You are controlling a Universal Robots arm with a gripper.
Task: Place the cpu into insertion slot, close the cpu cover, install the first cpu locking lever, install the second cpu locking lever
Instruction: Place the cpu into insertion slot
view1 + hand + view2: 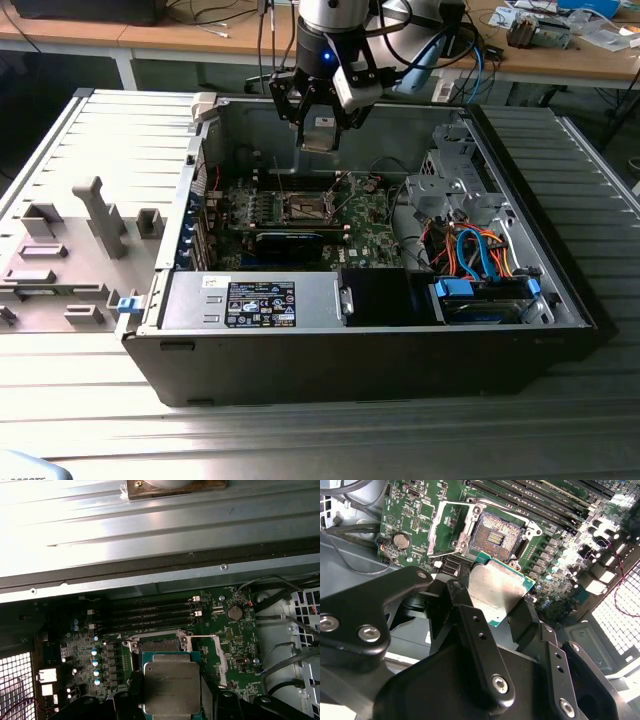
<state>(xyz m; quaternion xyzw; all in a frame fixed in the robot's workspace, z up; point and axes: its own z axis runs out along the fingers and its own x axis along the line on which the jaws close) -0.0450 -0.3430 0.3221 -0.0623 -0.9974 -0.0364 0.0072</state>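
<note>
Black end effector (492,600) grips half-hidden cpu (502,586).

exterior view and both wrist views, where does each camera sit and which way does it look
Exterior view: off the arm, looking down into the open computer case; shows the arm's end and the pincer holding the cpu.
Second wrist view: on the wrist, looking past the black fingers at the insertion slot.
First wrist view: on the wrist, looking at the motherboard; pincer parts flank the cpu.
Both wrist views share the cpu and the insertion slot.
</note>
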